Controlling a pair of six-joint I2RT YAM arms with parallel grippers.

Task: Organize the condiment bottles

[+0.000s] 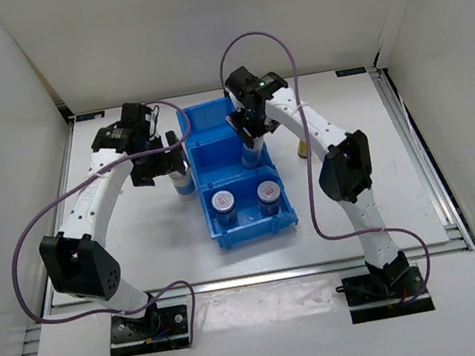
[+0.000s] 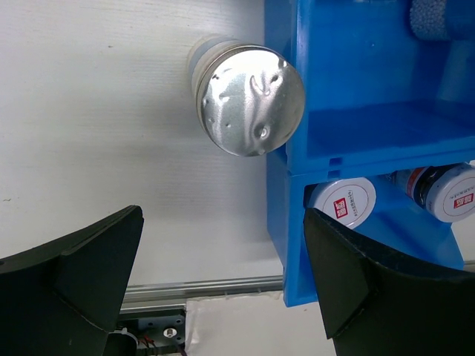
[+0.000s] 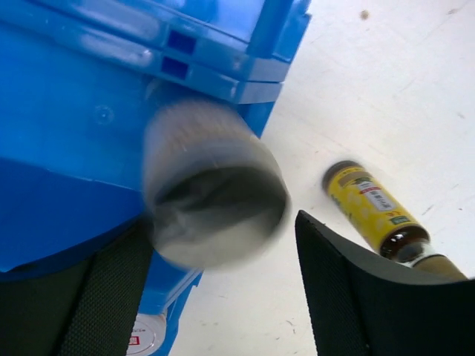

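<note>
The left gripper [image 2: 223, 221] hangs wide open and empty over a white-and-blue cylinder with a dented silver lid [image 2: 249, 100]. This cylinder stands on the white desk [image 1: 168, 252] right against the blue plastic three-compartment bin [image 1: 211, 128], probably next to be lifted in. Two squat jars with red-marked lids [image 1: 224, 203] already share the near compartment. The right gripper [image 1: 250, 138] straddles a second, blurred cylinder [image 3: 215, 196] over the middle compartment; whether it clamps it, I cannot tell. A brown yellow-labelled bottle [image 3: 371, 208] stands outside, its cap cut off.

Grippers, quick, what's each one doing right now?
Left gripper: open, holding nothing.
Right gripper: around the blurred pale cylindrical bottle; cannot tell if it grips.
</note>
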